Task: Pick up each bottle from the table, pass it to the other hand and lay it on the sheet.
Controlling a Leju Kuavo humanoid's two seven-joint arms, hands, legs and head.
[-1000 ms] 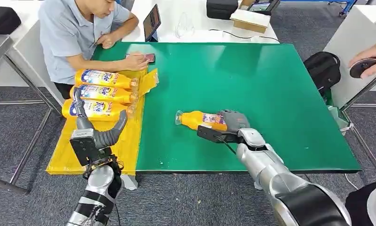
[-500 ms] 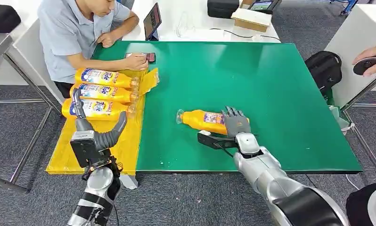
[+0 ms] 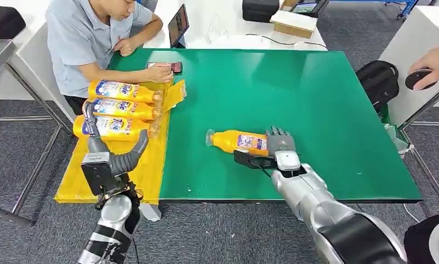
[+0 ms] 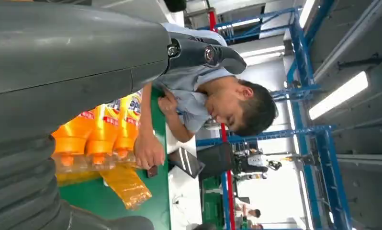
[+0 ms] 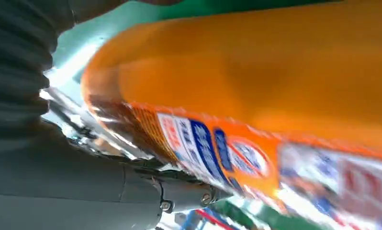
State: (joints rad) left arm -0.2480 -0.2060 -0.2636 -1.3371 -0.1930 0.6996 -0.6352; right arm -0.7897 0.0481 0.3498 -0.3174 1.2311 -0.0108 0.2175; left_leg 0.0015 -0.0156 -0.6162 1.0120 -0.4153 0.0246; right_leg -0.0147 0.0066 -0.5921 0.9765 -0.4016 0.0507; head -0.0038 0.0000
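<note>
Right hand on the lying bottle, centre frame.
The right hand [image 3: 279,147] touches the orange bottle [image 3: 236,141] on the green table [image 3: 316,99]; the left hand [image 3: 111,147], lower left, hangs released, fingers spread.

Bottle [image 3: 236,141] base hidden behind right hand [image 3: 279,144]; grip unclear.

Glossy plastic bottle [image 3: 236,141]; matt green table [image 3: 327,110]; crinkled yellow sheet [image 3: 77,179]
</note>
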